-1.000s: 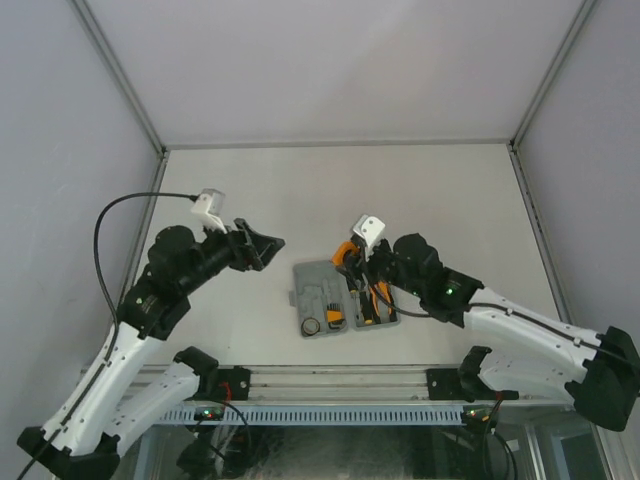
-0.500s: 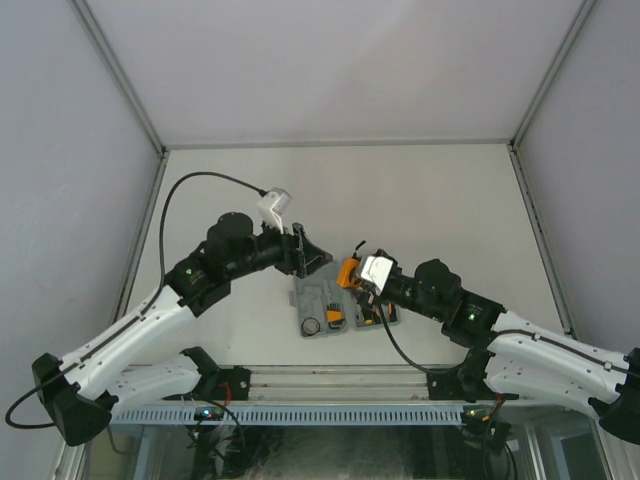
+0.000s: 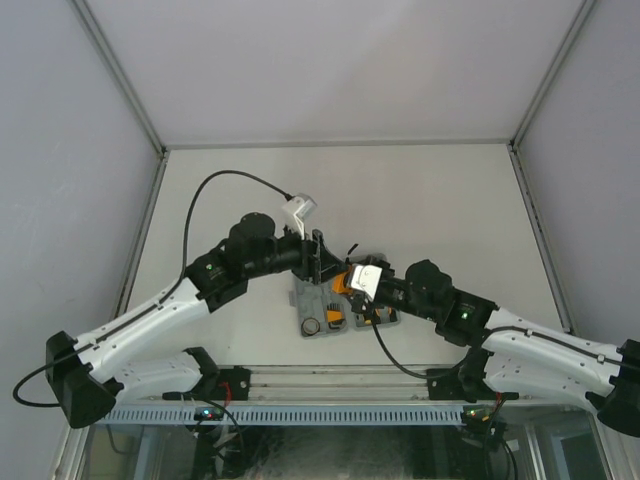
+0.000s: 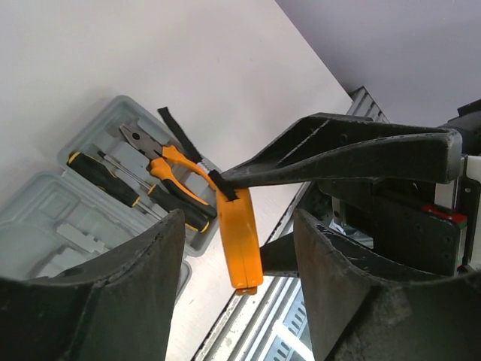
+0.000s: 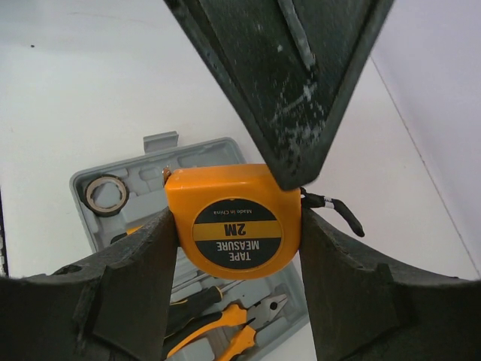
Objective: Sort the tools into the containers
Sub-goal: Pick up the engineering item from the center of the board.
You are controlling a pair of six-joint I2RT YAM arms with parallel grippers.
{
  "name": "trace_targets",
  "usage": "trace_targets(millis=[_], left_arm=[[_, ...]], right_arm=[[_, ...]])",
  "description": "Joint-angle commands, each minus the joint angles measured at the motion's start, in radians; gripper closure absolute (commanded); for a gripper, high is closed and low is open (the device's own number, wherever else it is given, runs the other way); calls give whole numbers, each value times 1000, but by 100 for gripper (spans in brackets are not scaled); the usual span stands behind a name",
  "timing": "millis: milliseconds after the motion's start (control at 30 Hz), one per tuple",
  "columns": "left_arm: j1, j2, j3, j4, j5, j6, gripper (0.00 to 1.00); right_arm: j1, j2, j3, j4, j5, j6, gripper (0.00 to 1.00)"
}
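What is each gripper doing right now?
Left gripper: jaws open, holding nothing.
Right gripper: jaws closed on the tape measure.

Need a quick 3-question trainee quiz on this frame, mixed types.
1. True or false: the right end effector grips the round orange tape measure.
2. Which tool lies in the flat grey plastic tool case? A. orange-and-black-handled pliers B. hammer C. wrench
3. How many black-and-yellow-handled screwdrivers lie in that case?

Key: 1 true; 2 A; 3 two.
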Motion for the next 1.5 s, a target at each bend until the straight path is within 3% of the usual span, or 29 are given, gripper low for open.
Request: trace_targets(millis=[0, 367, 567, 700, 1067, 1300, 1367, 1467], left_arm=[[-17, 18, 54, 38, 31, 30, 38], [-18, 59, 58, -38, 3, 62, 52], [-18, 77, 77, -37, 29, 53, 83], [-18, 71, 79, -33, 23, 47, 99], [5, -63, -12, 51, -143, 13, 100], [13, -83, -22, 49, -175, 18, 100], [14, -89, -29, 51, -189, 8, 100], [15, -107, -42, 69, -216, -8, 100]], right_arm=[[17, 20, 71, 55, -22, -14, 83], [30, 29, 88, 78, -9, -16, 82], [36, 49, 112, 46, 9, -26, 78], [36, 35, 114, 31, 25, -4, 65], [39, -12, 113, -12, 157, 300, 30], [50, -26, 113, 0, 222, 381, 21], [50, -32, 120, 10, 258, 411, 11], [50, -38, 157, 11, 363, 530, 9]])
